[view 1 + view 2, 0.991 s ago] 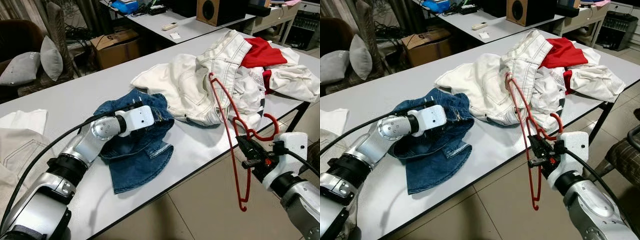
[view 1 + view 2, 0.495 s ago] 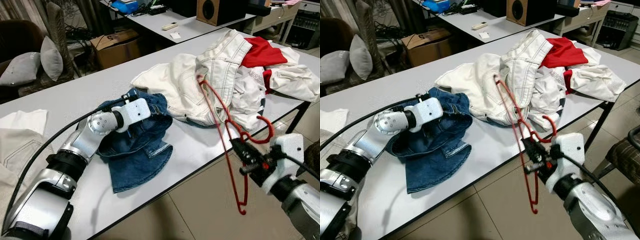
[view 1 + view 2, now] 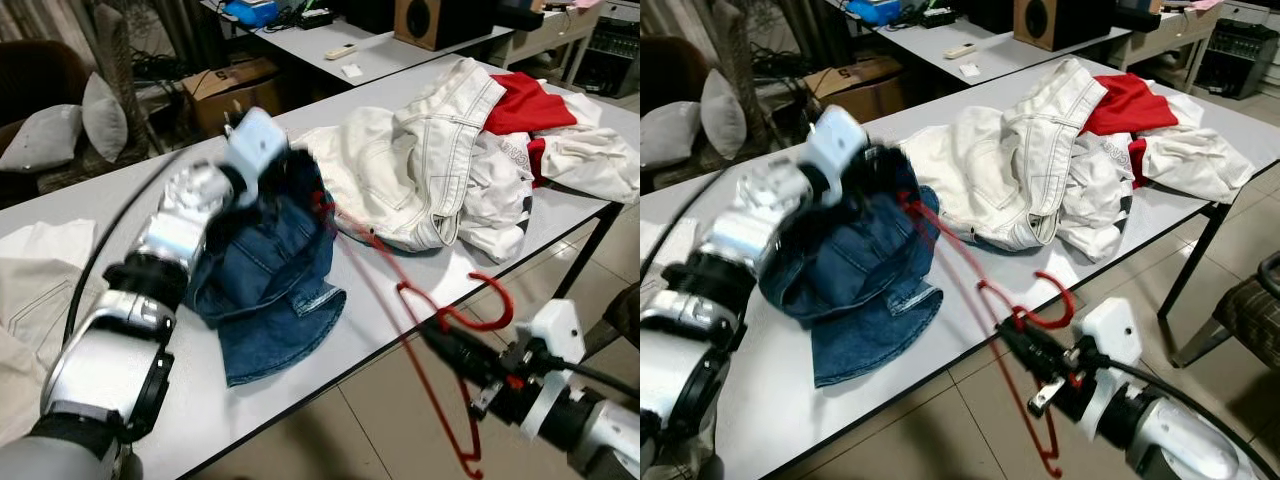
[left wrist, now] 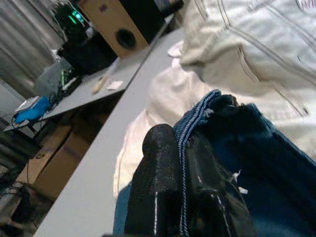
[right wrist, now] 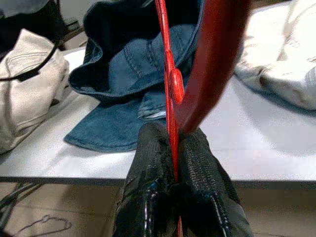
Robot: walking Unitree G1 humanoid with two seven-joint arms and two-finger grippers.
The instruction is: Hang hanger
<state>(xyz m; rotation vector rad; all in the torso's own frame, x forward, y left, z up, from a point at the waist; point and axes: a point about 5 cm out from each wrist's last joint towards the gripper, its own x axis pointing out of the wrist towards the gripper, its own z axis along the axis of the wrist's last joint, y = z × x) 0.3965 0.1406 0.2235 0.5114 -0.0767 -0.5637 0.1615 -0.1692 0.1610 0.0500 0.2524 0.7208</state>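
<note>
1. Between the left gripper's [image 4: 180, 197] two black fingers [image 4: 155, 187] sits the waistband edge of the blue denim shorts [image 3: 265, 290]; they are pressed together on it, holding that edge up off the grey table [image 3: 130, 200] while the hem lies on the surface.
2. At the table's front edge, the right gripper [image 5: 173, 192] is clamped on the red plastic hanger [image 3: 400, 330] just below its hook, with the hook curling up beside the fingers.
3. One hanger arm reaches over the table toward the raised waistband, its tip at or just inside the opening; motion blur hides which.
4. Just beyond the shorts lies a pile of white jeans [image 3: 420, 170] and a red garment [image 3: 530, 105].
5. Judged from this, both grasps are made; threading the hanger into the shorts seems barely begun, and hanging remains.
</note>
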